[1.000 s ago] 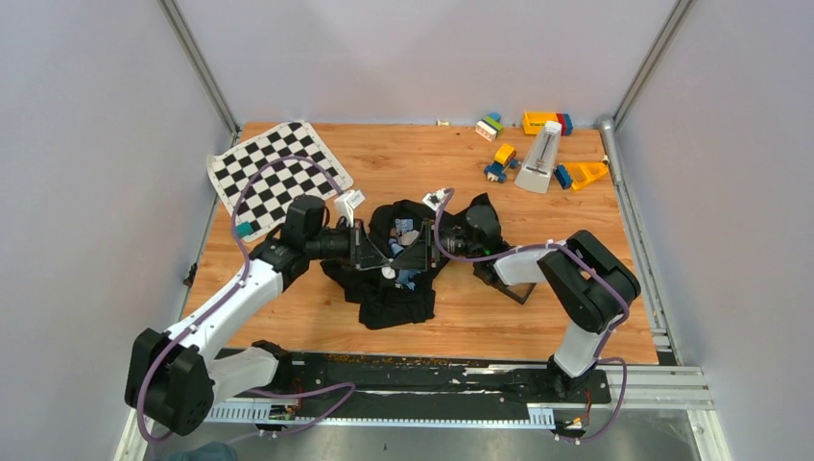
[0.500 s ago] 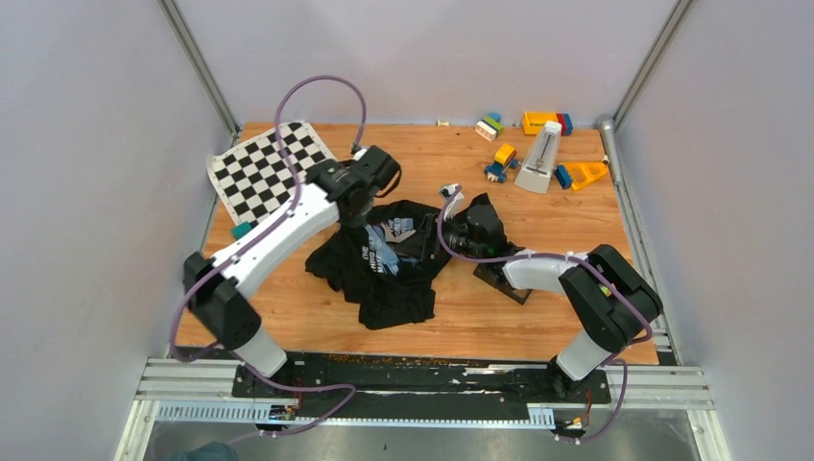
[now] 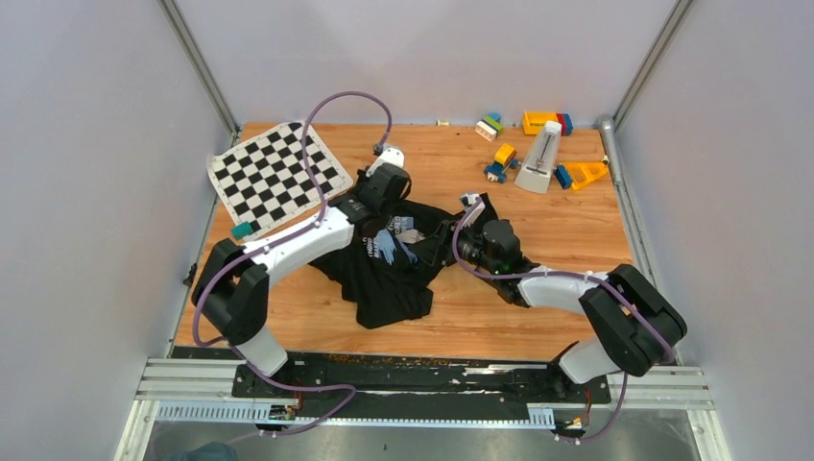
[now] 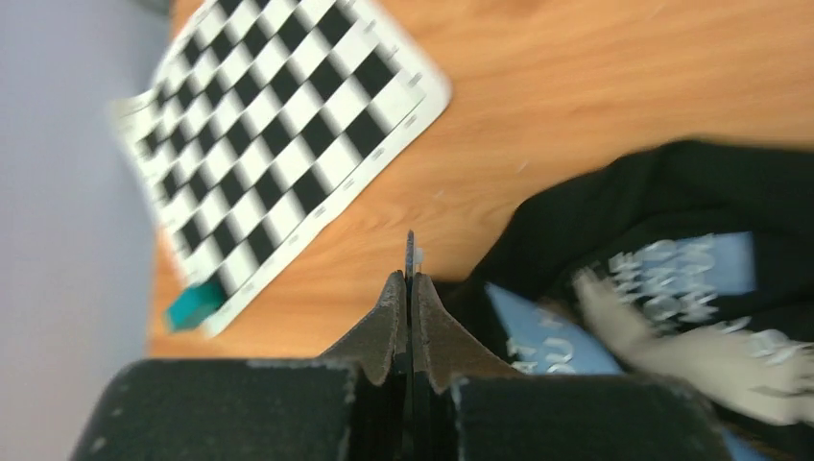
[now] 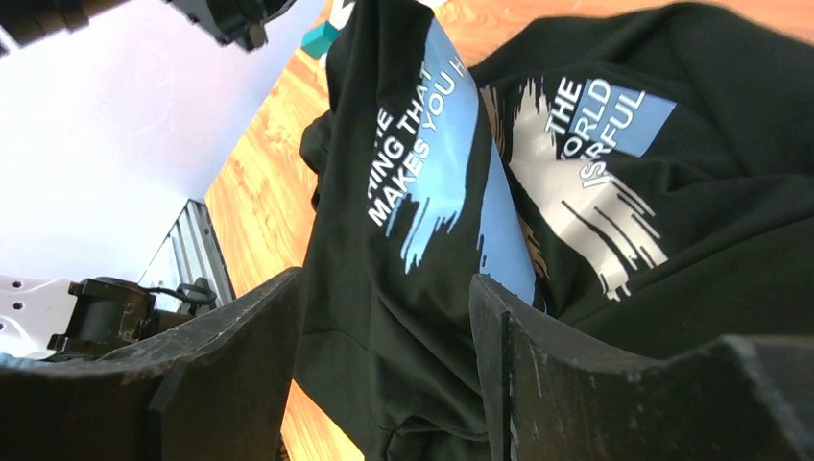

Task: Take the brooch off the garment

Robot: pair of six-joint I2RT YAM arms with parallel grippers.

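The garment (image 3: pixel 384 279), a black T-shirt with a blue and white print, lies crumpled mid-table. My left gripper (image 3: pixel 374 197) hangs over its back left edge, held at a slant. In the left wrist view that gripper (image 4: pixel 410 279) is shut, and a thin pale-edged sliver, the brooch (image 4: pixel 410 252) seen edge-on, sticks out between the tips. The garment (image 4: pixel 672 192) lies to its right there. My right gripper (image 3: pixel 449 240) reaches in low from the right. Its fingers stand open in the right wrist view (image 5: pixel 384 327), apart from each other, with the garment (image 5: pixel 730 115) spread beyond them.
A chequered mat (image 3: pixel 274 173) lies at the back left with a teal block (image 3: pixel 243 230) at its near corner. Toy blocks and a white metronome (image 3: pixel 539 158) stand at the back right. A black frame (image 3: pixel 509 286) lies under the right forearm.
The left arm swung from the garment's middle up to its back left edge, staying shut. The right gripper opened wider. The garment stayed crumpled.
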